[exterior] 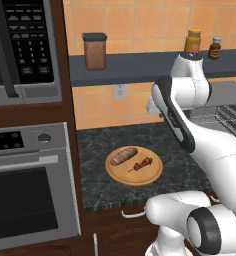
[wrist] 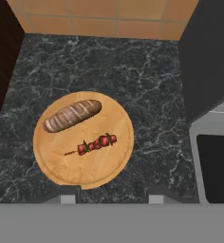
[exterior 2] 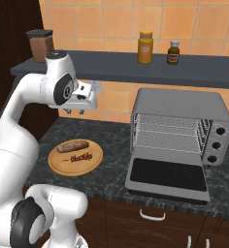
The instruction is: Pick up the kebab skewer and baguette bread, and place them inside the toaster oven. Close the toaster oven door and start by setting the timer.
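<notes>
A round wooden board (wrist: 61,161) lies on the dark marble counter. The golden-brown baguette bread (wrist: 72,115) rests on its far half, and the kebab skewer (wrist: 96,144) of red chunks lies just in front of it. Both also show on the board from the sides: baguette bread (exterior: 123,156) (exterior 2: 72,146) and kebab skewer (exterior: 142,164) (exterior 2: 81,157). My gripper (exterior 2: 74,112) (wrist: 111,197) hangs high above the board, open, with nothing between its fingers. To the right stands the grey toaster oven (exterior 2: 182,104) with its wire rack showing. The toaster oven door (exterior 2: 167,177) is folded down flat.
A black-panelled microwave (exterior: 20,45) and a built-in steel oven (exterior: 25,200) fill the cabinet left of the counter. A wall shelf (exterior 2: 116,65) above carries a brown canister (exterior: 94,50) and two jars (exterior 2: 145,47) (exterior 2: 173,52). Bare counter lies between board and toaster oven.
</notes>
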Robot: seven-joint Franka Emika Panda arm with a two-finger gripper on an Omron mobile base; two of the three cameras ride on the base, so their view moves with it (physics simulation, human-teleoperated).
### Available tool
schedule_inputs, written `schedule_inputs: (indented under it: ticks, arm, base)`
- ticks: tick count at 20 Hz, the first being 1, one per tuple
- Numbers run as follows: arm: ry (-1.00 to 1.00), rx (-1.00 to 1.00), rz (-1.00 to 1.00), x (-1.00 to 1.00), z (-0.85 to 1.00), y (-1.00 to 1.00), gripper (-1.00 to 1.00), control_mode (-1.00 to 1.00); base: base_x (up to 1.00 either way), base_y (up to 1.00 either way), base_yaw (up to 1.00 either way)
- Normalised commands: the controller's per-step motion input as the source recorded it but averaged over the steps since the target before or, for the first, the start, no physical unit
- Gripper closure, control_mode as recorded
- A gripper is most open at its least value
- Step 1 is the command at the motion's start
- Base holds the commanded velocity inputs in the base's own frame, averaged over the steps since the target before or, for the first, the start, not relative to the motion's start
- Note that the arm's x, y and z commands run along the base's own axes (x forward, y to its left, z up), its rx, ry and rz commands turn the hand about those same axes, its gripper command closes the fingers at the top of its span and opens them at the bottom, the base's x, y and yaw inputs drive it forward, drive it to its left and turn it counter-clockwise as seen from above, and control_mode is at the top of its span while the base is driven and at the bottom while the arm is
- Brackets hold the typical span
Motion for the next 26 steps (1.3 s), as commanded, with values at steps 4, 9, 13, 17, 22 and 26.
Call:
schedule_inputs:
  ticks: [4, 9, 13, 17, 22, 26]
  arm:
    - [-0.11, 0.00, -0.02, -0.27, 0.00, -0.27, -1.00, -1.00]
    - [-0.16, 0.04, -0.01, -0.52, -0.04, -1.00, -1.00, -1.00]
    - [-0.15, 0.02, 0.00, -0.25, -0.21, -0.99, -1.00, -1.00]
    - [-0.19, 0.00, -0.02, -0.24, -0.41, -0.81, -1.00, -1.00]
    - [-0.31, -0.05, -0.08, -0.14, -0.42, -0.87, -1.00, -1.00]
    - [-0.25, -0.01, -0.11, 0.26, -0.18, -0.89, -1.00, -1.00]
  base:
    - [0.00, 0.00, 0.00]
    - [0.00, 0.00, 0.00]
    - [0.00, 0.00, 0.00]
    - [0.00, 0.00, 0.00]
    - [0.00, 0.00, 0.00]
    - [0.00, 0.00, 0.00]
